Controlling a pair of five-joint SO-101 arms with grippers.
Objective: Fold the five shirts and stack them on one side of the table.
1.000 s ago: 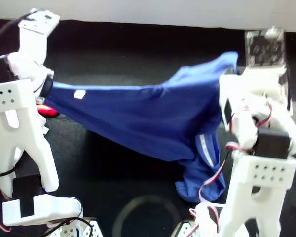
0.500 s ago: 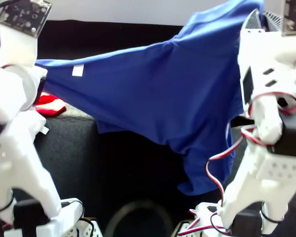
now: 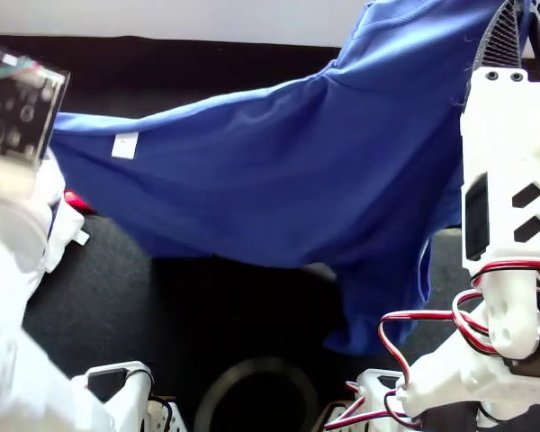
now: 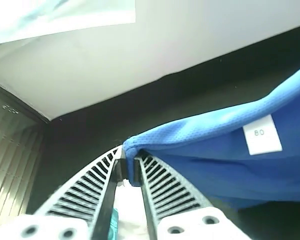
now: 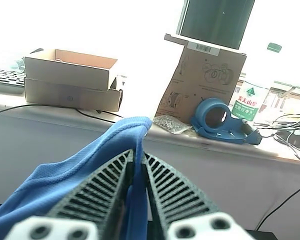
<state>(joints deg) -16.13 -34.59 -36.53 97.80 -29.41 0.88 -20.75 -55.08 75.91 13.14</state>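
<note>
A blue shirt [image 3: 306,171] with a small white tag [image 3: 124,145] hangs stretched in the air between my two arms, its lower part drooping toward the black table [image 3: 108,297]. My left gripper [image 4: 128,162] is shut on one edge of the blue shirt [image 4: 230,155], at the left in the high view. My right gripper [image 5: 137,157] is shut on another edge of the blue shirt [image 5: 75,180], lifted high at the top right of the high view. A red garment [image 3: 75,202] peeks out under the shirt at the left.
A white wall runs behind the table's far edge. In the right wrist view, a ledge holds cardboard boxes [image 5: 70,77], a blue tape dispenser [image 5: 222,122] and cables.
Both arms have risen, lifting the blue shirt off the table. The shirt now spreads wider and hangs higher, with its right end raised to the top of the high view.
</note>
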